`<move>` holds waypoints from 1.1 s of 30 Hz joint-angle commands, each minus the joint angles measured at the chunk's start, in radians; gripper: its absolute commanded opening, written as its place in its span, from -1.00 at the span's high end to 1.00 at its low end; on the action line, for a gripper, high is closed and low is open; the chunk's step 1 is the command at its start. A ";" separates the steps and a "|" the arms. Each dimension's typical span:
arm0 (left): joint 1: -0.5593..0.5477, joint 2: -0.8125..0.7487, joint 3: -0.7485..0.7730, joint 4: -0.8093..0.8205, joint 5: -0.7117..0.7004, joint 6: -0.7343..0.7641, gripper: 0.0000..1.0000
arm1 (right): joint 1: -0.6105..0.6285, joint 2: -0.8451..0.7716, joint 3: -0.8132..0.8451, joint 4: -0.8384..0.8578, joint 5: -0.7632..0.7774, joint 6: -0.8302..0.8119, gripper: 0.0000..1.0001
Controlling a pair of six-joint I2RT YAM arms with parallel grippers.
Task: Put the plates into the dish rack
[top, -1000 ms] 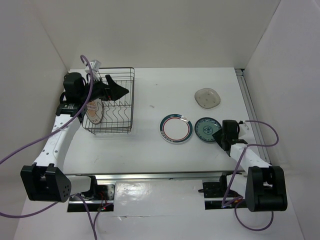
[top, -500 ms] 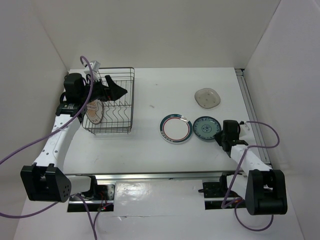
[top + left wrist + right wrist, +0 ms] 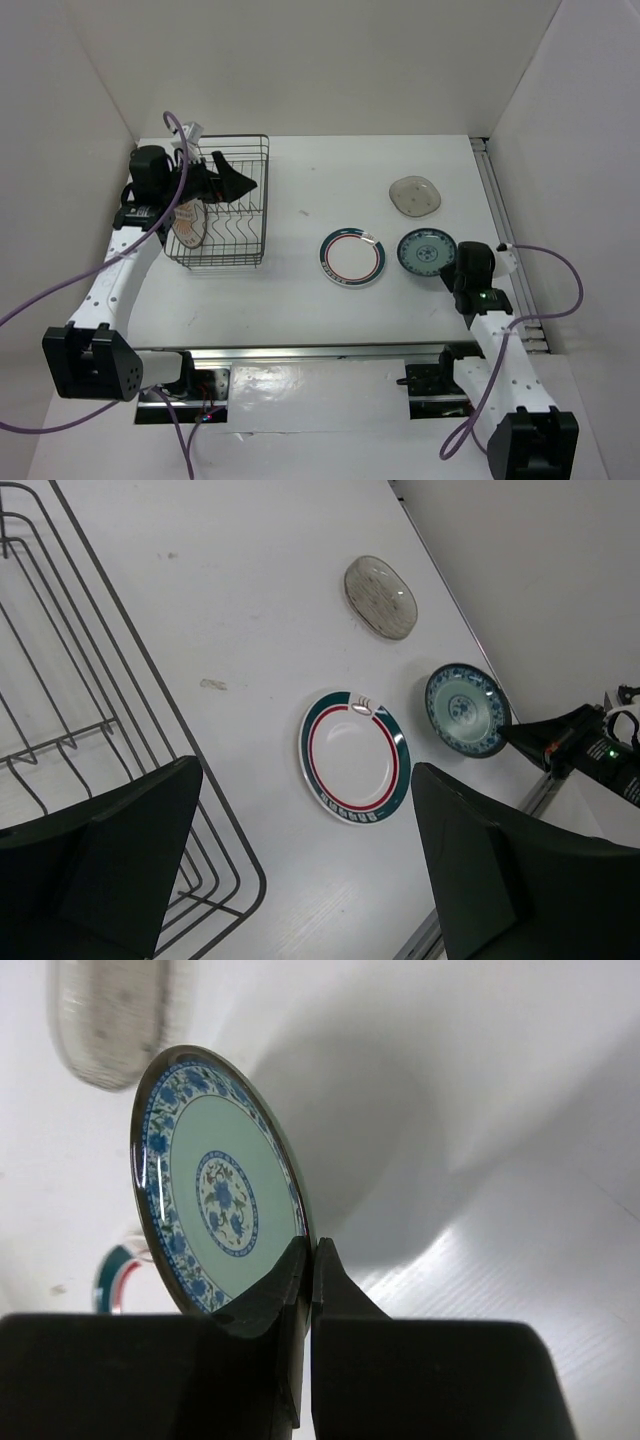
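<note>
My right gripper [image 3: 448, 263] [image 3: 308, 1252] is shut on the near rim of the teal-green patterned plate [image 3: 422, 250] [image 3: 215, 1210] at the table's right. I cannot tell whether the plate is clear of the table. To its left the white plate with the red-and-teal rim [image 3: 352, 257] [image 3: 355, 760] lies flat. The pale grey plate [image 3: 415, 195] [image 3: 380, 597] lies farther back. The dish rack [image 3: 250, 200] [image 3: 120, 680] stands at the left. An orange-patterned plate [image 3: 188, 222] stands upright in it. My left gripper [image 3: 235, 180] [image 3: 305, 780] hangs open and empty over the rack.
A metal rail [image 3: 495, 200] runs along the table's right edge, close to my right arm. White walls close in the table on the left, back and right. Purple cables trail from both arms.
My right gripper has shut on the teal plate's rim and drawn it a little right and back, the right arm swinging outward. The left arm has not moved.
</note>
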 commanded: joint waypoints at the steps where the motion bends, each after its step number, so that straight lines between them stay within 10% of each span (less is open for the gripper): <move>1: -0.002 0.047 0.011 0.055 0.093 -0.023 -0.99 | -0.003 -0.072 0.085 -0.018 0.022 0.012 1.00; 9: -0.002 0.073 0.012 0.035 0.056 -0.066 -0.99 | -0.003 -0.205 0.088 0.115 -0.149 -0.045 1.00; 18: -0.002 0.116 -0.038 0.236 0.293 -0.182 -0.99 | 0.083 0.014 0.007 0.700 -0.570 -0.212 1.00; 33: -0.059 0.127 -0.038 0.187 0.260 -0.124 -0.99 | 0.598 0.517 0.436 0.837 -0.392 -0.491 1.00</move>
